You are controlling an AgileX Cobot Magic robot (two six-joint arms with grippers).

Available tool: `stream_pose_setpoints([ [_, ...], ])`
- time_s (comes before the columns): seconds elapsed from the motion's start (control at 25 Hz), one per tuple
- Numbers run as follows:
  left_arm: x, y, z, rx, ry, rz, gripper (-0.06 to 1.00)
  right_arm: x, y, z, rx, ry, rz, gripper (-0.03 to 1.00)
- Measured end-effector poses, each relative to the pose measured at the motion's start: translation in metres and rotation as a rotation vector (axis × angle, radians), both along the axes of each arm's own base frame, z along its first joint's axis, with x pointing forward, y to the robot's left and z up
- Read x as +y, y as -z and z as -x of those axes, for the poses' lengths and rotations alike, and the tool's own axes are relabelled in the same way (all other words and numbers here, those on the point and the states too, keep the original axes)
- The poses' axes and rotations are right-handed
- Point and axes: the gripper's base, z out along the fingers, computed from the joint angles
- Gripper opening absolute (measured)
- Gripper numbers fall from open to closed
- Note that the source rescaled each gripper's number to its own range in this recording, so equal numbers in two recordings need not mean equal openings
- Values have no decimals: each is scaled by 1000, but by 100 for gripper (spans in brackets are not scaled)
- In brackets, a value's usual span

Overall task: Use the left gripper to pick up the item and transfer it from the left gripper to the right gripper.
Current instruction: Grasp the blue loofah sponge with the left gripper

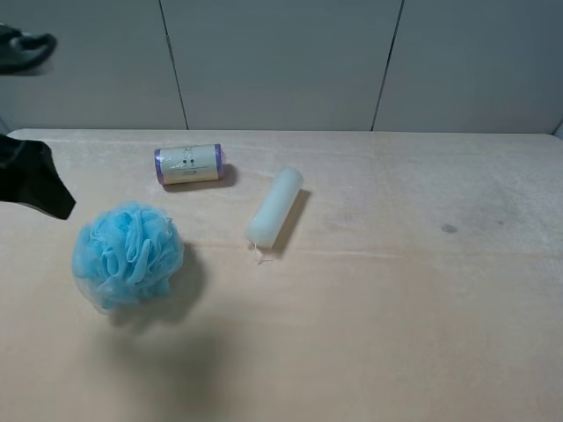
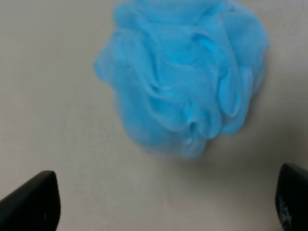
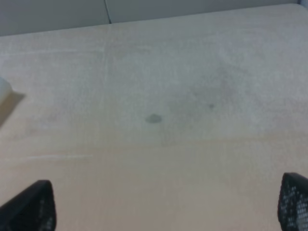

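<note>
The item, a fluffy light-blue mesh bath pouf (image 1: 128,254), lies on the table (image 1: 396,334) at the front left. In the left wrist view the pouf (image 2: 185,77) fills the upper middle, ahead of my left gripper (image 2: 166,204), whose two black fingertips (image 2: 31,202) stand wide apart, open and empty, short of it. In the exterior view only a black part of the left arm (image 1: 31,178) shows at the left edge, apart from the pouf. My right gripper (image 3: 166,207) is open and empty over bare table; it is out of the exterior view.
A purple-ended labelled roll (image 1: 188,164) lies at the back left. A pale cream cylinder (image 1: 274,207) lies slanted near the middle; its end shows in the right wrist view (image 3: 4,89). A small dark mark (image 1: 449,229) is on the right. A grey wall stands behind the table.
</note>
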Motion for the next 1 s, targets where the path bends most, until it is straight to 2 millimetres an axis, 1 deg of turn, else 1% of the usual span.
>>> stream_pose_setpoints([
  [0.16, -19, 22, -15, 62, 30, -5, 86, 0, 0, 0, -1, 0, 0, 100],
  [0.36, -34, 49, -32, 123, 45, -20, 86, 0, 0, 0, -1, 0, 0, 100],
  [0.48, -39, 67, -43, 151, 40, -29, 86, 0, 0, 0, -1, 0, 0, 100],
  [0.72, -45, 110, -61, 219, 33, -57, 86, 0, 0, 0, -1, 0, 0, 100],
  [0.84, -47, 128, -67, 252, 30, -70, 86, 0, 0, 0, -1, 0, 0, 100],
  [1.0, -49, 148, -72, 284, 24, -81, 85, 0, 0, 0, -1, 0, 0, 100],
])
